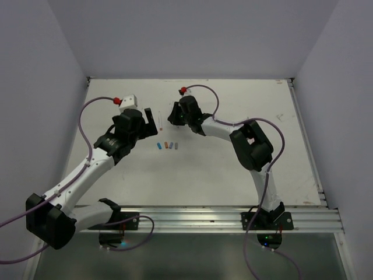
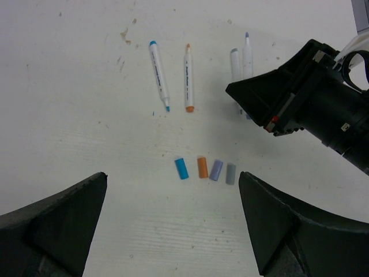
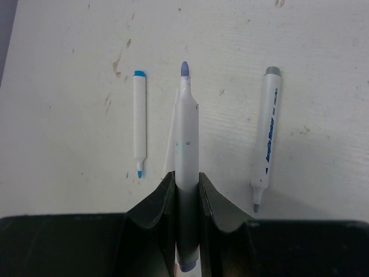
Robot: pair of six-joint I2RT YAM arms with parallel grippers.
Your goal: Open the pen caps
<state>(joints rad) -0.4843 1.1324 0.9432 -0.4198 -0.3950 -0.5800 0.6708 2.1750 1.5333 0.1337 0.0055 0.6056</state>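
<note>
Caps (image 2: 202,167) lie in a short row on the worktop (image 2: 69,115), just on my side of the orange pen (image 2: 188,78): blue, orange, purple, grey. All four are off. My left claw (image 2: 172,180) hangs to the left of that row, spread wide, with nothing in it. My right claw (image 3: 187,199) is pinched on the purple pen (image 3: 185,127), a little past the orange pen, next to the grey pen (image 2: 235,60). I think this pen is done, so next I should lay it flat beside the others without rolling any. Its back end is tucked between my fingers. I see purple there but cannot tell if it is another cap. From my right wrist the orange pen is almost hidden.
</note>
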